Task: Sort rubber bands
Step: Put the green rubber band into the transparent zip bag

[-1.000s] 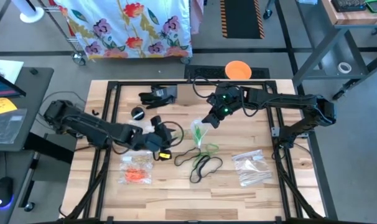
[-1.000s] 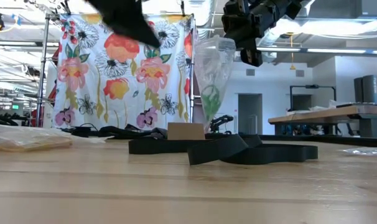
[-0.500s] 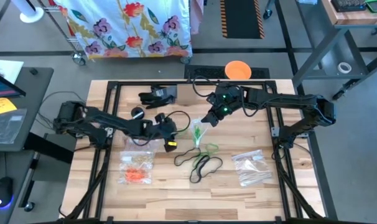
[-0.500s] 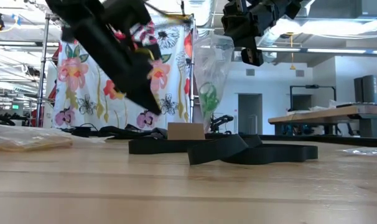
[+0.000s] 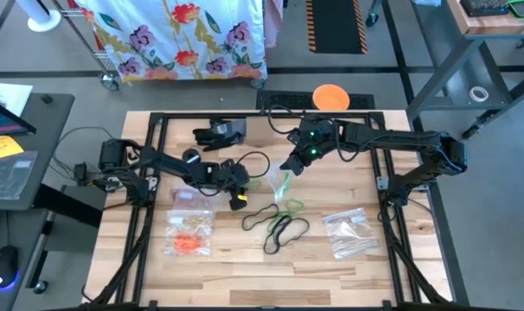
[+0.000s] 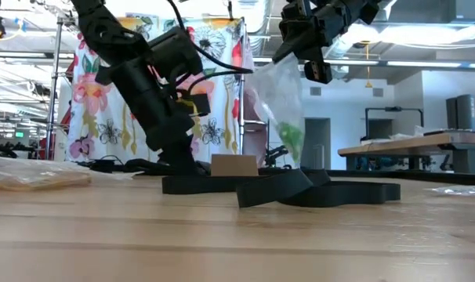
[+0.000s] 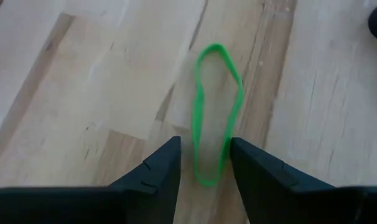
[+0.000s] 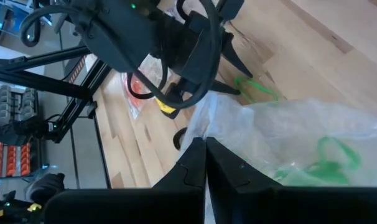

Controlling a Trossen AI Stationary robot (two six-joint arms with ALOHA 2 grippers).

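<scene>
A green rubber band (image 7: 214,112) lies flat on the wooden table. My left gripper (image 7: 204,146) is down at the table, open, with a finger on either side of the band's near end; I cannot tell whether it touches. In the high view, my left gripper (image 5: 247,184) is at the table's middle. My right gripper (image 5: 289,168) is raised just right of it, shut on a clear bag (image 6: 281,98) that holds green rubber bands (image 6: 291,137). Several black rubber bands (image 5: 281,227) and another green one (image 5: 289,206) lie nearer the front. My right gripper pinches the clear bag's upper edge (image 8: 212,134) between its two shut fingers, which slant down from the table's far right. The bag hangs below the fingers with the green bands in its lower part. I cannot tell whether its lower end touches the table.
A clear bag with orange bands (image 5: 190,238) lies at the front left, and another clear bag (image 5: 348,233) at the front right. A black cable (image 5: 245,162) loops beside my left arm. Dark objects (image 5: 219,132) sit at the far edge.
My left gripper has moved toward the table's far edge and come down to the table, tipping further downward, and now straddles the green band. The lower end of the bag in my right gripper has swung sideways.
</scene>
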